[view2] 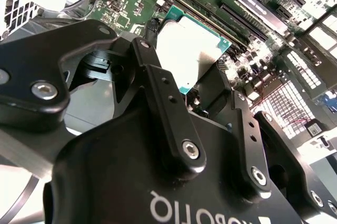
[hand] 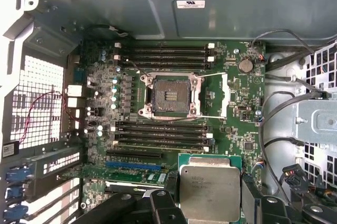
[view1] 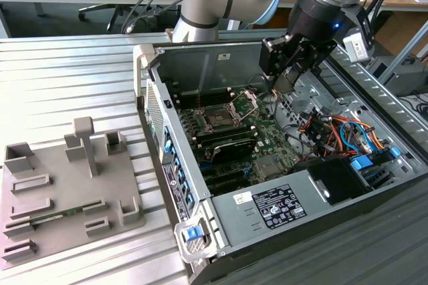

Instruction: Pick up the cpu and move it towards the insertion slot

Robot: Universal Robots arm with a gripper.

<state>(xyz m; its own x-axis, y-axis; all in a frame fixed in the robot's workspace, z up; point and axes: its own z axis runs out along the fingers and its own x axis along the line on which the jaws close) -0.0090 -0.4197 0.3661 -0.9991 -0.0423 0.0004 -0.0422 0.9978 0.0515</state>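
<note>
First wrist view: cpu (hand: 209, 191) clamped between gripper (hand: 210, 203) fingers, silver lid facing camera, square, held level above motherboard (hand: 237, 103), well short of open insertion slot (hand: 169, 95). Computer case (view1: 200, 57) lies on ribbed metal table (view1: 67, 84).

The cpu (hand: 210, 191) between my black fingers (view2: 160, 98) has a silvery-grey top edged in teal-green. The insertion slot (hand: 169, 95) is dark inside a silver frame, on a green motherboard (hand: 239, 113) with black memory slots (hand: 160, 132). The ribbed desk (view1: 60, 84) looks pale grey, I think.
</note>
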